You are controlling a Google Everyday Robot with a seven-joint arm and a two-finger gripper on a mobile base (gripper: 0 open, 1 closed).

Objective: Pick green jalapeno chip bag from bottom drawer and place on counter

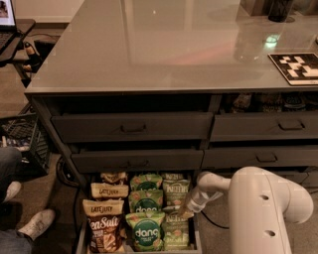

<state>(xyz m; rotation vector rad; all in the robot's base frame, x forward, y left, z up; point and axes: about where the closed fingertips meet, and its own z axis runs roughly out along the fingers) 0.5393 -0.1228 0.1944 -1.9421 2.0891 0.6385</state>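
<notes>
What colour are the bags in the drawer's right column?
Light olive green chip bags, camera view; the gripper is over that column.

glossy grey worktop [164, 49], reflective, thin dark front edge. near its right edge a black-and-white marker tile [296, 67] lies flat. at the far right back stands a dark upright container [280, 9], top cut off. pincer [187, 212] sits low, well below the worktop.

High frontal view, gripper [186, 214] bottom centre
</notes>
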